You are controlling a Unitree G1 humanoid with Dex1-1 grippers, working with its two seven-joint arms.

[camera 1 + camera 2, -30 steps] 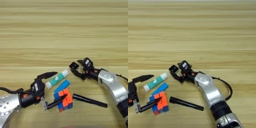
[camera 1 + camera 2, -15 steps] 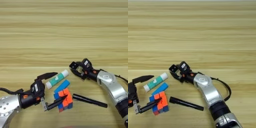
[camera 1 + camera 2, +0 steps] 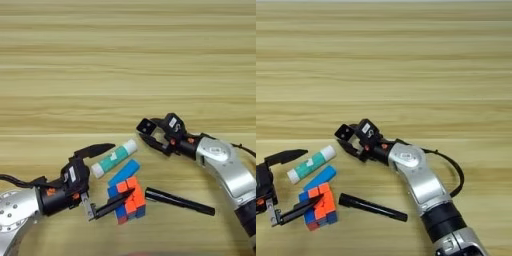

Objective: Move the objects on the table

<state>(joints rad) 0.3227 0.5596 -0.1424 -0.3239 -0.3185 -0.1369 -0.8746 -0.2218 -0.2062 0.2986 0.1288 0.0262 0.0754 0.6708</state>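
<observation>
Judging by the near-left cluster, nothing looks moved: left gripper [image 3: 102,179] fingers spread around glue stick [image 3: 114,158] and cube [image 3: 128,198], right gripper [image 3: 151,135] apart, holding a small black block.

Two arms clad in rounded silver-grey metal shells, ending in black wrist housings. Left gripper [image 3: 104,177]: two slim black fingers, curved and tapering, on a black block with a small white label and orange-red dots, plus a short grey metal pin with a screw by the lower finger. Black cable trailing from the left wrist. Right gripper [image 3: 347,141]: two short black fingers with tapering tips, a white sticker, orange-red spots. Thin black cable looping beside the right forearm, which darkens to a black ribbed cuff near the bottom
</observation>
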